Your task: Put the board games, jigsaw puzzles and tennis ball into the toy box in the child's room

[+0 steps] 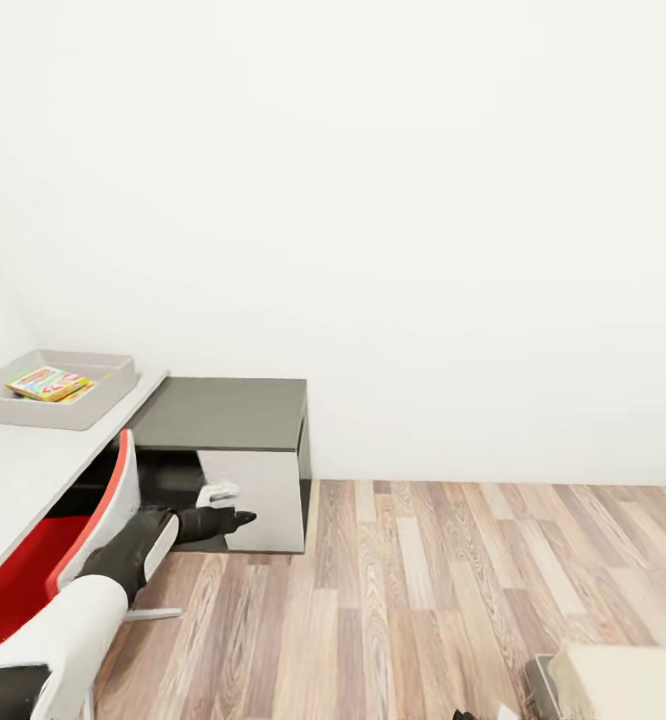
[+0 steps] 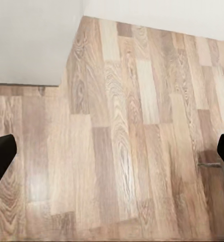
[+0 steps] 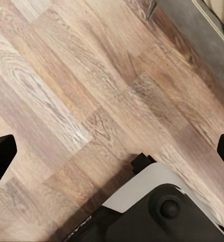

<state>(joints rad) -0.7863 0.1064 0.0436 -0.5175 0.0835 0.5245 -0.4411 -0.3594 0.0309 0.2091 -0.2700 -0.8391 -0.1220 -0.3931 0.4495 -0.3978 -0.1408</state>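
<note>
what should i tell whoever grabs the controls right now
Left pincer: open, empty, over bare wood floor.
Right pincer: open, empty, also over floor.
Toy box sits on the pale table top, far left in the head view. It already holds a colourful flat toy, with another edge peeking beneath it; exactly which toys cannot be told.
A corner of the bed shows at the lower right.
Left to do: find the remaining toys, carry them to the toy box. Nothing is in hand.
</note>
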